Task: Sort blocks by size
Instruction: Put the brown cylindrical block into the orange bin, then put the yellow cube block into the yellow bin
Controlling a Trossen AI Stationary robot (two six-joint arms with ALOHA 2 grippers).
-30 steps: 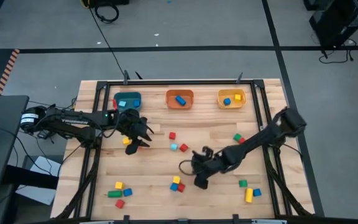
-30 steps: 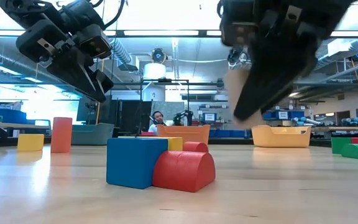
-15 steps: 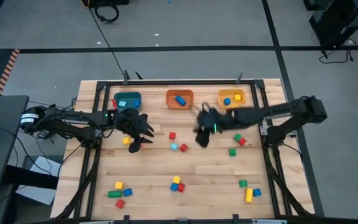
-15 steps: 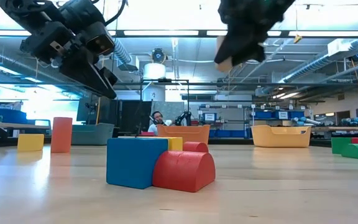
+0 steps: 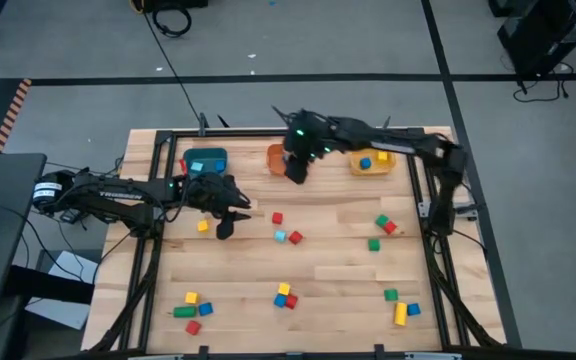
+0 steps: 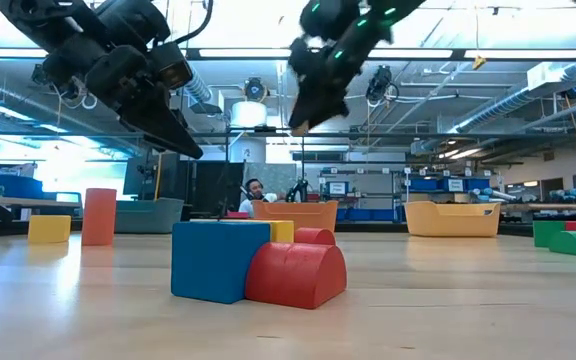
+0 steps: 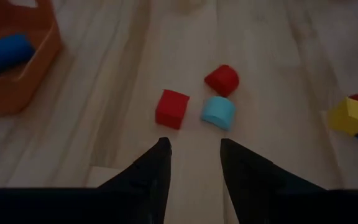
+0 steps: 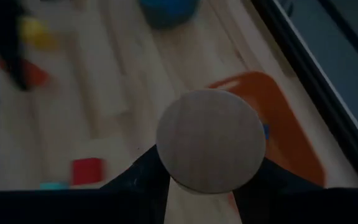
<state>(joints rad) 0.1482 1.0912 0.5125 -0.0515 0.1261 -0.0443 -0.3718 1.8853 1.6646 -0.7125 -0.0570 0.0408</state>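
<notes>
A round, plain wooden block [image 8: 211,140] sits between the two dark fingers of the right gripper [image 5: 296,168]; the fingers press on its sides and hold it up in the air; its flat round end faces the wrist camera; just past the fingers, lower down, is the orange bin [image 5: 280,160], with a blue block [image 8: 265,130] peeking out beside the wooden one; from table height this gripper [image 6: 303,115] hangs high above the table.

The left gripper [image 5: 225,227] hangs over the wood table [image 5: 328,270], with its fingers [image 7: 155,168] a little way apart and nothing between them; just ahead of the fingertips lie a red cube [image 7: 171,109], a light blue block [image 7: 218,112] with a round top, and a red block [image 7: 222,79] with a round top; the light blue one and the round red one sit close together, and the cube is just beside them; a small yellow block [image 5: 203,226] lies right next to this gripper.

Farther from both grippers, more blocks are spread out; a blue cube [image 6: 218,260] and a red arch-shaped block [image 6: 296,274] touch each other near the low camera; the yellow bin [image 5: 372,159] holds a blue and a yellow block; the teal bin [image 5: 206,161] is near the left arm.
</notes>
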